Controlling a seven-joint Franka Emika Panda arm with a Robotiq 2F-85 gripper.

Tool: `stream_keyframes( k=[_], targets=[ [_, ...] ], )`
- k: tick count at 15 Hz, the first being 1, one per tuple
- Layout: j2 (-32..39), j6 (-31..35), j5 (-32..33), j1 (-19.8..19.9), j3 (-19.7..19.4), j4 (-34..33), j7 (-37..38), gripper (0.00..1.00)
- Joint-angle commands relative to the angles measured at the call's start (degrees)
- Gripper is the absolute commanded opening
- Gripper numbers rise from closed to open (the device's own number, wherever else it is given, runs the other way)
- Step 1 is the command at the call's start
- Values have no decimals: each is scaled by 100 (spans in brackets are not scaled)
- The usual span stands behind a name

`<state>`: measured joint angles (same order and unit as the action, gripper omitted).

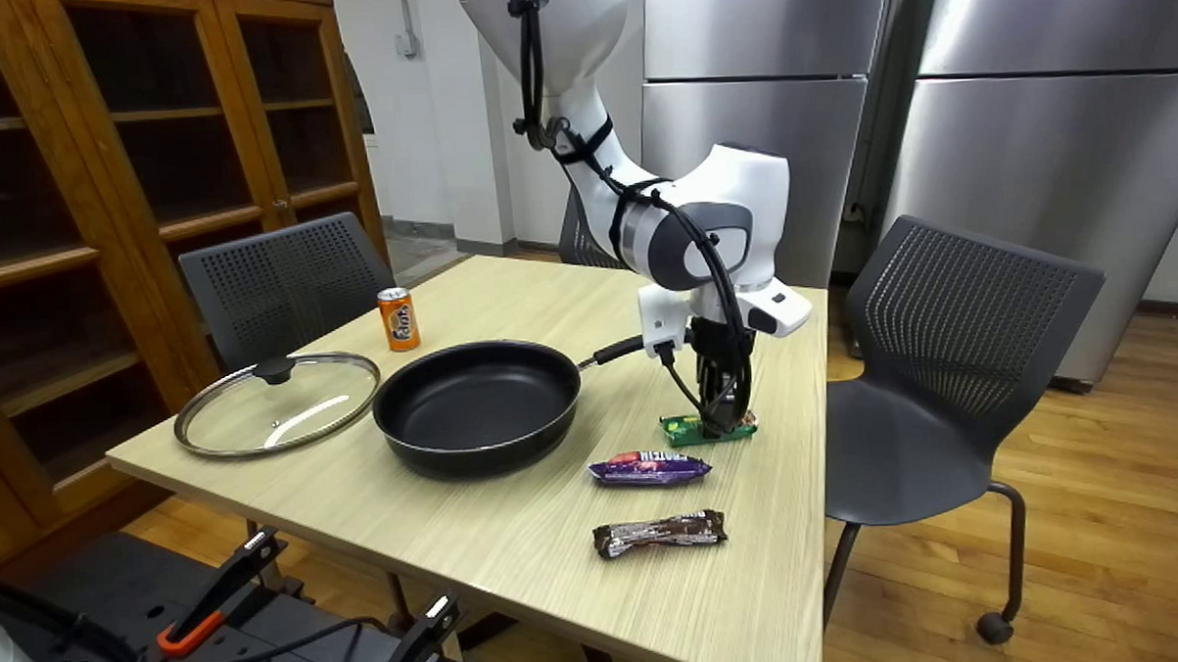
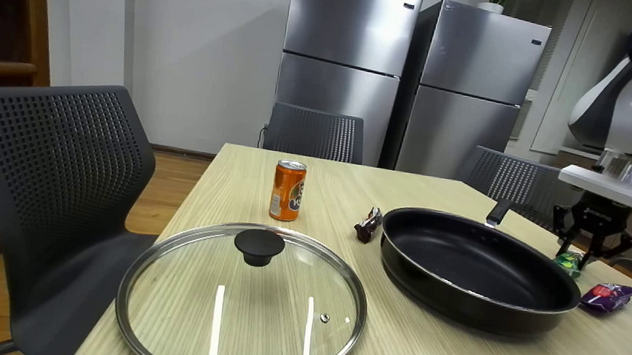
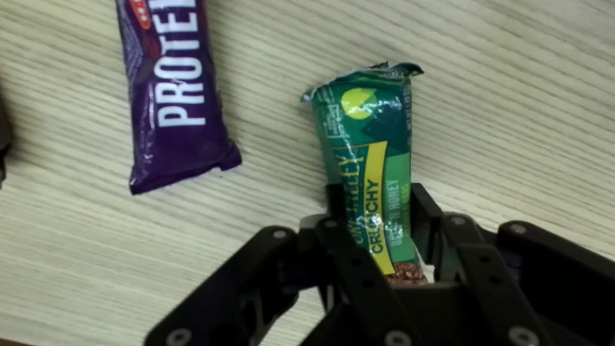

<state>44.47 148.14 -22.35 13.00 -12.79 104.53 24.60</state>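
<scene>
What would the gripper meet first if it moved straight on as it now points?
Probably the table: the gripper points down, fingers on either side of the green bar. Any gap beneath is hard to judge.

Around your pale wood-grain surface (image 1: pixel 519 294), dark grey perforated-back chairs (image 1: pixel 951 328), two tall stainless-steel refrigerators (image 1: pixel 1063 167), brown wooden glass-doored cabinet (image 1: pixel 102 142), white walls (image 2: pixel 200 50), honey-brown plank floor (image 1: pixel 1114 489).

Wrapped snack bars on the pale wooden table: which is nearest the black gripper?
The green wrapped bar marked CRUNCHY: it alone lies between the fingers of the black gripper; the purple bar and brown bar lie apart.
</scene>
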Motion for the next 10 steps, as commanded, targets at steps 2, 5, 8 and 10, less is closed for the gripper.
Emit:
stream_keyframes(
  k=[2, 5, 8, 10],
  targets=[
    [52, -143, 23, 105, 42, -145, 69, 11],
    [-47, -153, 0, 117, 61, -41, 46, 11],
    [-302, -134, -116, 180, 168, 184, -71, 11],
    [-475, -95, -166, 191, 212, 341, -122, 11]
  ],
)
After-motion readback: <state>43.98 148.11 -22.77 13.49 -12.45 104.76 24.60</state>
